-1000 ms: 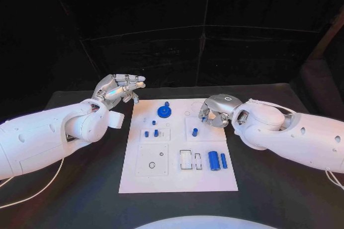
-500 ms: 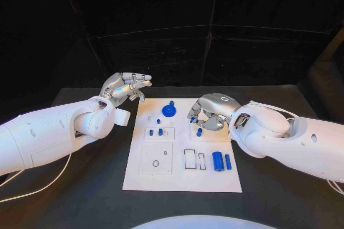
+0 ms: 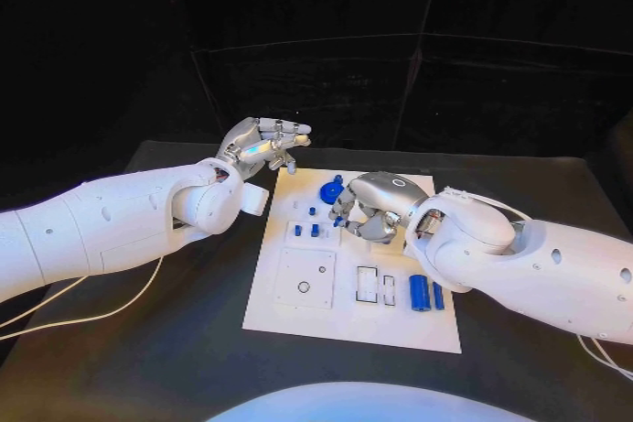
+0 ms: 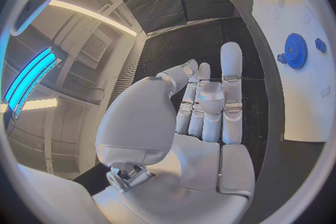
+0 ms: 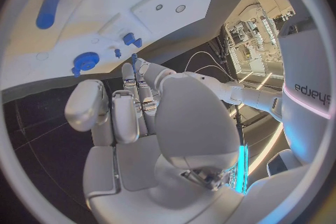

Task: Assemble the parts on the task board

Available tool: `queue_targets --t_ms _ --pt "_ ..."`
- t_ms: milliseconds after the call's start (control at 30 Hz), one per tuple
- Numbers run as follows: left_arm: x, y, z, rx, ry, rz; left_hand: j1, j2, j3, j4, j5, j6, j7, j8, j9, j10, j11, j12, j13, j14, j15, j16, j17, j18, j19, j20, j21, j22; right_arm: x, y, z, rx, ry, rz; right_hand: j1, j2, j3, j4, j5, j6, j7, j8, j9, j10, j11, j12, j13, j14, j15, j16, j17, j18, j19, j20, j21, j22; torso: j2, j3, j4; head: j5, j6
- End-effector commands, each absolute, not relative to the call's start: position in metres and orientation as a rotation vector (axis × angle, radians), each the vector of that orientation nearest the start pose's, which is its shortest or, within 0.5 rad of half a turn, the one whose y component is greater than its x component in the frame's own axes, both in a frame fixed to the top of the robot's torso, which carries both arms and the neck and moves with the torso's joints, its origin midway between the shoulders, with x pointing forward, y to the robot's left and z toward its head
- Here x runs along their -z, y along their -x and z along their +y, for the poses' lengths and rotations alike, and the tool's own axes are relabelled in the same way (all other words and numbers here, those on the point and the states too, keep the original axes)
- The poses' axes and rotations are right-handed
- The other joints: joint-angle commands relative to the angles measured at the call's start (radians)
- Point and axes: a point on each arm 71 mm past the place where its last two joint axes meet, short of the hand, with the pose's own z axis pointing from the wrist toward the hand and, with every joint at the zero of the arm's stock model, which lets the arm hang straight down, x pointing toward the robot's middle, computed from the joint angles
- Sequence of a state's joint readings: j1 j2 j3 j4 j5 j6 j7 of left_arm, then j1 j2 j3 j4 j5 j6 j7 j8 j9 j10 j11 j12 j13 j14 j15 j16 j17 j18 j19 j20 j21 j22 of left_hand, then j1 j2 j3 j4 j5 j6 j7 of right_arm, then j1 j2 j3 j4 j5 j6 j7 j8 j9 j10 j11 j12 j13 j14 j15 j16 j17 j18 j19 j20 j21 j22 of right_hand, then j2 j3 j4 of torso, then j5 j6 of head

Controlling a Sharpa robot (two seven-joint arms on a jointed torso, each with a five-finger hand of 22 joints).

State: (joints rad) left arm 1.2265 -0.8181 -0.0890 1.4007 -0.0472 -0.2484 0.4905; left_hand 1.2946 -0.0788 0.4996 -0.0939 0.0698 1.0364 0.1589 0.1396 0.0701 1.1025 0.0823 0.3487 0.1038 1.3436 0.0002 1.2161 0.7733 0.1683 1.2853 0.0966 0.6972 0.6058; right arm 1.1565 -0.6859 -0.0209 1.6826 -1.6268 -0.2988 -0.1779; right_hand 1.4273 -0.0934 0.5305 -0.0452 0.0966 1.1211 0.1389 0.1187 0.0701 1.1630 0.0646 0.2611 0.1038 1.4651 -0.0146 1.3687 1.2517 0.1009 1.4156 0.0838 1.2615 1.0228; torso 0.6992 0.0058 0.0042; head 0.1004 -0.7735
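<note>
Head view: the right robot hand point(image 3: 373, 208) pinches a blue peg point(image 3: 339, 222) over the board point(image 3: 346, 327), apparently for seating; the left robot hand point(image 3: 268, 140), curled empty, hangs clear at eleven o'clock.

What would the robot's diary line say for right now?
left hand: raised off task board, holding nothing | right hand: over board middle, pinching small blue part | blue gear: on board

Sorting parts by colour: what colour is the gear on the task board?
Blue. The gear shows best in the left wrist view, on the white task board.
</note>
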Motion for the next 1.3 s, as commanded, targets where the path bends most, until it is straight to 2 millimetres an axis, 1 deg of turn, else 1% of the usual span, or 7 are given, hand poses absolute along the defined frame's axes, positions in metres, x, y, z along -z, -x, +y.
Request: queue_targets --t_ms 33,100,300,500,700,867,1300 --pt "0.181 -0.509 0.229 1.566 0.984 1.356 0.000 0.005 -0.006 -0.003 -0.003 -0.002 0.004 0.005 -0.002 -0.008 0.001 0.007 0.002 -0.008 -0.002 -0.006 -0.001 0.013 -0.009 -0.001 -0.005 -0.001 0.186 -0.428 -0.072 -0.873 0.435 1.639 -0.011 -0.006 0.007 -0.001 0.008 0.005 0.002 -0.003 0.001 0.006 0.001 -0.005 -0.001 0.048 -0.006 0.004 -0.002 0.000 -0.004 -0.006 0.003 -0.002 -0.001 -0.0017 -0.0007 0.018 -0.011" --pt "0.181 -0.509 0.229 1.567 0.984 1.357 0.000 0.005 -0.006 -0.003 -0.003 -0.002 0.004 0.005 -0.002 -0.008 0.001 0.007 0.002 -0.008 -0.002 -0.006 -0.001 0.013 -0.009 -0.001 -0.005 -0.001 0.193 -0.426 -0.069 -0.878 0.441 1.660 -0.012 -0.006 0.007 -0.001 0.008 0.005 0.002 -0.003 0.001 0.006 0.001 -0.005 -0.001 0.048 -0.006 0.004 -0.002 0.000 -0.004 -0.006 0.003 -0.002 0.000 0.0008 -0.0031 0.025 -0.013" --pt "0.181 -0.510 0.229 1.565 0.985 1.358 0.001 0.005 -0.006 -0.003 -0.003 -0.002 0.004 0.005 -0.002 -0.008 0.002 0.008 0.002 -0.009 -0.002 -0.007 -0.002 0.013 -0.009 -0.001 -0.005 -0.001 0.213 -0.419 -0.061 -0.886 0.461 1.712 -0.013 -0.007 0.007 -0.001 0.009 0.005 0.002 -0.004 0.001 0.006 0.001 -0.005 -0.001 0.048 -0.006 0.004 -0.002 0.000 -0.004 -0.006 0.003 -0.002 -0.002 0.0037 -0.0053 0.040 -0.024" --pt "0.181 -0.511 0.229 1.565 0.985 1.358 0.001 0.005 -0.006 -0.003 -0.003 -0.002 0.004 0.005 -0.002 -0.008 0.002 0.008 0.002 -0.009 -0.002 -0.007 -0.002 0.013 -0.009 -0.001 -0.005 -0.001 0.224 -0.415 -0.054 -0.887 0.482 1.741 -0.013 -0.007 0.007 -0.002 0.009 0.005 0.002 -0.004 0.001 0.006 0.001 -0.005 -0.002 0.048 -0.006 0.004 -0.002 0.000 -0.004 -0.006 0.003 -0.002 -0.001 0.0027 -0.0017 0.043 -0.027" --pt "0.182 -0.511 0.229 1.564 0.985 1.358 0.001 0.005 -0.006 -0.003 -0.003 -0.002 0.004 0.005 -0.002 -0.008 0.002 0.008 0.002 -0.009 -0.002 -0.007 -0.002 0.013 -0.009 -0.001 -0.005 -0.001 0.228 -0.414 -0.052 -0.883 0.493 1.749 -0.013 -0.007 0.007 -0.002 0.009 0.005 0.002 -0.004 0.001 0.006 0.001 -0.005 -0.002 0.048 -0.006 0.004 -0.002 0.000 -0.004 -0.006 0.003 -0.002 -0.002 0.0016 -0.0020 0.048 -0.030" --pt "0.182 -0.512 0.230 1.562 0.986 1.358 0.001 0.005 -0.006 -0.003 -0.003 -0.002 0.004 0.005 -0.002 -0.008 0.002 0.008 0.002 -0.009 -0.002 -0.007 -0.002 0.013 -0.009 -0.001 -0.005 -0.001 0.229 -0.413 -0.051 -0.885 0.499 1.752 -0.013 -0.007 0.007 -0.002 0.009 0.005 0.002 -0.004 0.001 0.006 0.001 -0.005 -0.002 0.048 -0.006 0.004 -0.002 0.000 -0.004 -0.006 0.003 -0.002 -0.001 0.0024 -0.0032 0.051 -0.032" --pt "0.182 -0.513 0.232 1.556 0.989 1.360 0.001 0.005 -0.006 -0.004 -0.003 -0.003 0.005 0.005 -0.002 -0.010 0.002 0.009 0.002 -0.010 -0.002 -0.008 -0.005 0.013 -0.009 -0.001 -0.006 -0.002 0.229 -0.410 -0.049 -0.901 0.514 1.753 -0.014 -0.007 0.007 -0.002 0.010 0.006 0.002 -0.004 0.001 0.006 0.001 -0.005 -0.002 0.048 -0.006 0.003 -0.003 0.000 -0.004 -0.006 0.003 -0.002 -0.001 0.0020 -0.0023 0.057 -0.040"
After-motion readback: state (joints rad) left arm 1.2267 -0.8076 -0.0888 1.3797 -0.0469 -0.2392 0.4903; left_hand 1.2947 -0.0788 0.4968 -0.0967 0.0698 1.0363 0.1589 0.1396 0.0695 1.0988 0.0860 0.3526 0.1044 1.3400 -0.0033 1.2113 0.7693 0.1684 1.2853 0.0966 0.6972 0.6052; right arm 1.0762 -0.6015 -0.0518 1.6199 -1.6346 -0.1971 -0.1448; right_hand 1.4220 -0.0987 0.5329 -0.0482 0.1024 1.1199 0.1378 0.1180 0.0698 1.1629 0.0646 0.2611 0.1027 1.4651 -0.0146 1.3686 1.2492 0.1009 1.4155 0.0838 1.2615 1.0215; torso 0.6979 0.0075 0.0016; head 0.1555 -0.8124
